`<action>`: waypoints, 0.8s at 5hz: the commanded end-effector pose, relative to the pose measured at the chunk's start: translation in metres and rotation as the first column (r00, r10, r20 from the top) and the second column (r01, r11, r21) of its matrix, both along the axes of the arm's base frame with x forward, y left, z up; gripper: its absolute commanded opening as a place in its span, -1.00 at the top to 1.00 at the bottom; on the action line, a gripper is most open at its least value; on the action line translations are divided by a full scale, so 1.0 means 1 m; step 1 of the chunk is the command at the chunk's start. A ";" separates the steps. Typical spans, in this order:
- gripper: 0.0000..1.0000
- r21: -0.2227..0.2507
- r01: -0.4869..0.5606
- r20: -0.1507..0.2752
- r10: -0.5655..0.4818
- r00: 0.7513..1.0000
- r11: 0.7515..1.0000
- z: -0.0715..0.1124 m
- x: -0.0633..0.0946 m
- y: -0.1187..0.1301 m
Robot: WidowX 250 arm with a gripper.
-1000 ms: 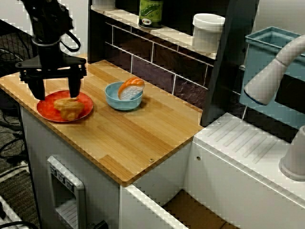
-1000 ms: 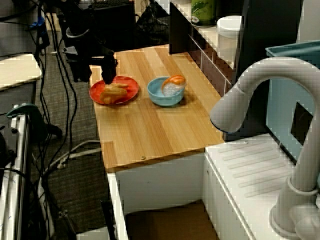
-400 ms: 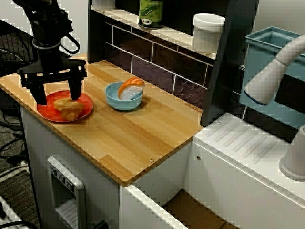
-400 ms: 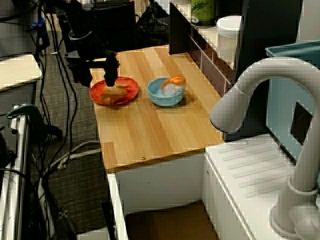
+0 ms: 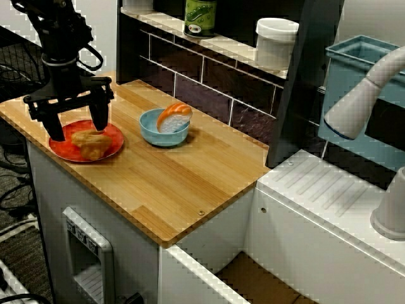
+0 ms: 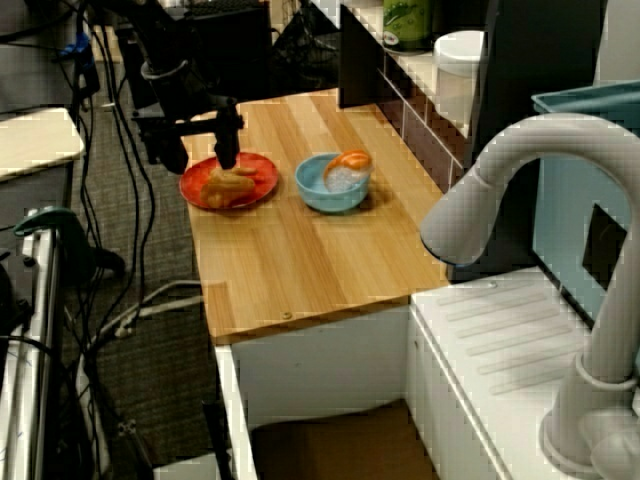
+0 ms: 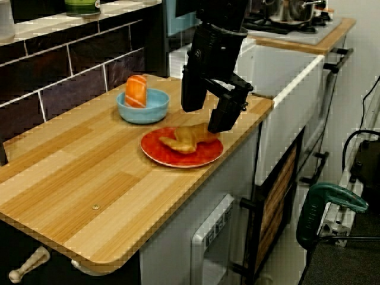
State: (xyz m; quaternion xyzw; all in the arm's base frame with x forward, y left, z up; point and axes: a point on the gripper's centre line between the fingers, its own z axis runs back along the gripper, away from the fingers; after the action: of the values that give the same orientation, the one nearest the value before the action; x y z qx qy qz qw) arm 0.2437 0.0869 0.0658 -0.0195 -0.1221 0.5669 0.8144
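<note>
Wooden table (image 5: 164, 183) in a toy kitchen, dark tiled wall behind. Black robot gripper (image 5: 79, 128) hovers over a golden fried food piece (image 5: 90, 143) lying on a round red plate (image 5: 62, 147). Fingers (image 5: 99, 115) spread apart, empty, one either side above the food. Light-blue bowl (image 5: 163, 137) holding salmon sushi (image 5: 174, 116) sits just beside the plate.

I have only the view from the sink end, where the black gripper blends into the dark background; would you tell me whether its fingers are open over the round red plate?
Observer: Yes. In the low view from the counter's end the black gripper stands open, with nothing between its fingers; the golden fried pastry lies on the round red plate beneath.
Operator: Thank you. What stands beyond the arm, away from the sink?
Observer: That same view shows a metal pot on a grey hob behind the arm.
</note>
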 end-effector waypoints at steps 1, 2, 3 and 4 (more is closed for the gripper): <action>-1.00 -0.039 -0.067 0.036 0.069 0.997 0.997 0.008 0.013 0.012; -1.00 -0.037 -0.085 0.027 0.086 0.996 0.996 0.005 0.017 0.010; -1.00 -0.041 -0.090 0.006 0.090 0.996 0.995 -0.001 0.021 0.006; -1.00 -0.039 -0.095 0.002 0.095 0.995 0.995 -0.007 0.021 0.000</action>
State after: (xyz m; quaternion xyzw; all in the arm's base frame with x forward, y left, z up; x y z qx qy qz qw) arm 0.2630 0.0831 0.0533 -0.0268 -0.1022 0.6082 0.7867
